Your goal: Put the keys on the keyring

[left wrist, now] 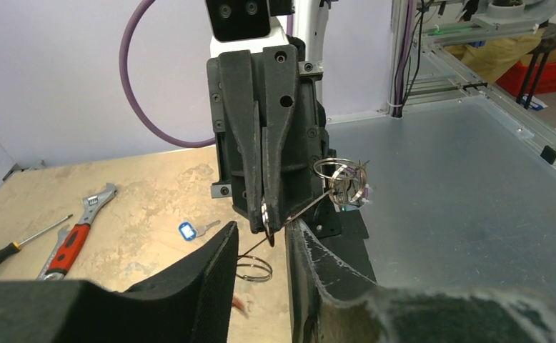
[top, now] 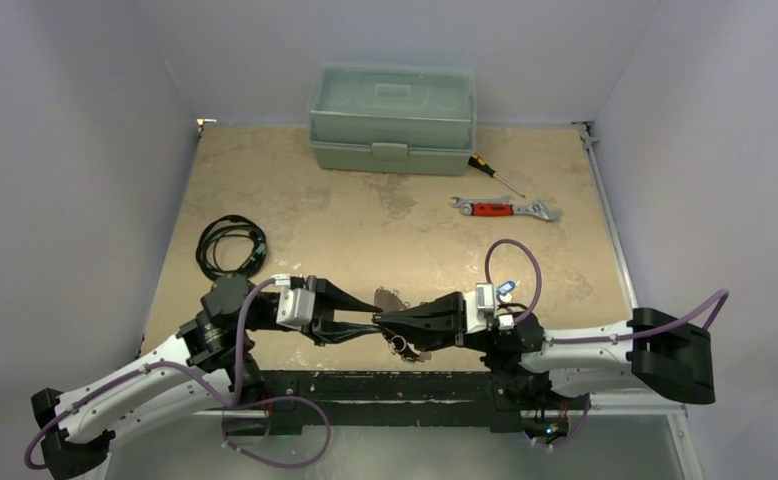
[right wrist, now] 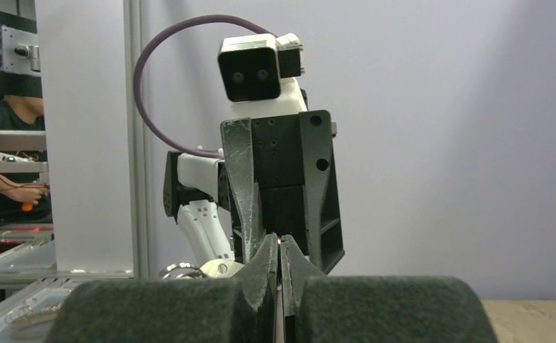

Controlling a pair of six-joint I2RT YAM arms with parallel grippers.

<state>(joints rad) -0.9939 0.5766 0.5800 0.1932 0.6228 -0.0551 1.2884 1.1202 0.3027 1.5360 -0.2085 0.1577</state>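
Note:
The keyring's thin silver wire (left wrist: 311,202) slants between the two grippers, with small rings and keys bunched at its upper end (left wrist: 343,180). My right gripper (left wrist: 266,214) is shut on the wire; in its own view its pads (right wrist: 280,246) are pressed together. My left gripper (left wrist: 262,227) faces it tip to tip, jaws apart, and the wire passes through the gap. They meet high over the table's near edge (top: 378,319). A blue-tagged key (left wrist: 187,230) lies flat on the table. A red sliver (left wrist: 238,304) shows under the left finger.
A double ring (left wrist: 254,270) hangs from the wire under the tips. The red-handled wrench (top: 505,208) and a screwdriver (top: 493,172) lie at the back right, in front of a green toolbox (top: 392,118). A coiled black cable (top: 230,246) lies at the left.

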